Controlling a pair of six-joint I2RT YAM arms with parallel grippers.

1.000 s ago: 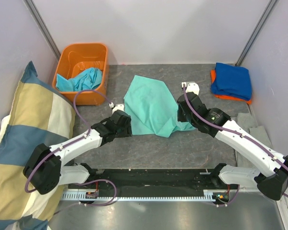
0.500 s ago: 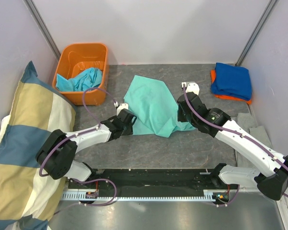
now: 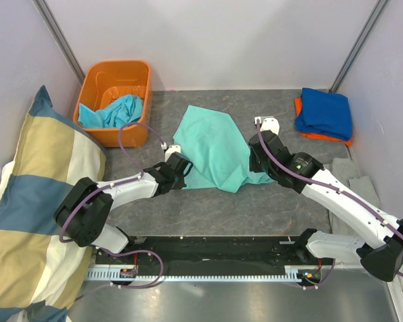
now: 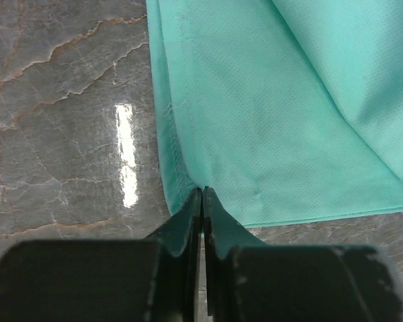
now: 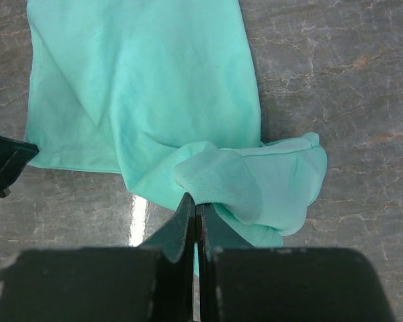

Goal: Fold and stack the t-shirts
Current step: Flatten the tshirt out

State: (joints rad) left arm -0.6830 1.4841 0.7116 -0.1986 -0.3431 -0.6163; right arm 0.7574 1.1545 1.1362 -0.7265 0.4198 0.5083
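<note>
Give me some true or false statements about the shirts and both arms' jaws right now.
1. The mint shirt lies on the table. True.
2. The left jaws stand wide open. False: they are shut on the mint shirt's hem.
3. The right jaws are shut on a bunched part of the mint shirt. True.
4. The orange bin is empty. False: a turquoise shirt lies in it.
5. A blue shirt sits on an orange shirt at the far right. True.
6. The striped pillow is on the right. False: it is on the left.
</note>
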